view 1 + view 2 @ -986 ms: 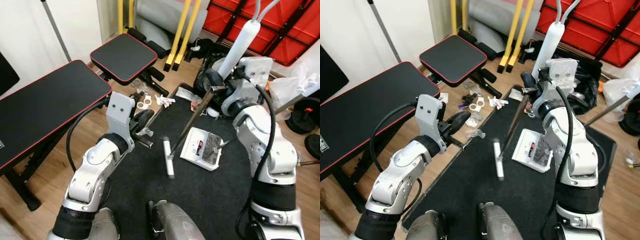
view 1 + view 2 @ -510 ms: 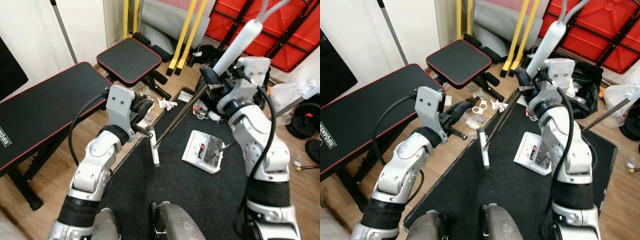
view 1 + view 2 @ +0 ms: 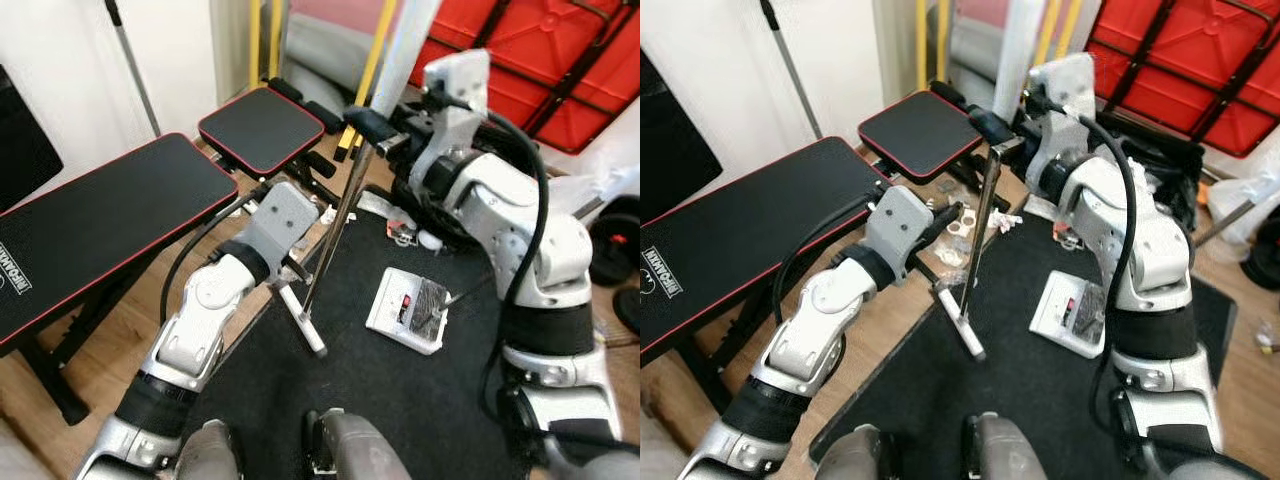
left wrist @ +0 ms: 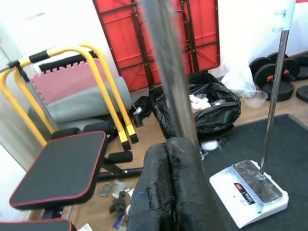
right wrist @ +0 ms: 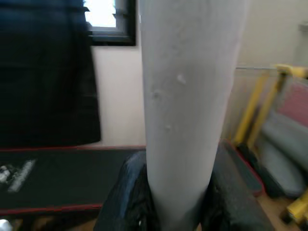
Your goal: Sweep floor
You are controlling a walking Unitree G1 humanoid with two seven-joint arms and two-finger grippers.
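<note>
The broom (image 3: 335,235) stands near-upright at frame centre, head on the black mat (image 3: 400,390), right gripper (image 3: 385,135) clamped high on its handle, left gripper (image 3: 300,270) clenched on nothing lower down.

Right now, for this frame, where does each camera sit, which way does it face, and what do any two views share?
Left eye view: on the head, looking down at the black mat, both arms, the broom.
Right eye view: same scene, its stereo twin.
Left wrist view: along the left gripper, shut on nothing beside the broom pole, towards the white dustpan.
Right wrist view: along the right gripper, clamping the broom's white grip.
Shared: the weight bench and the broom.
</note>
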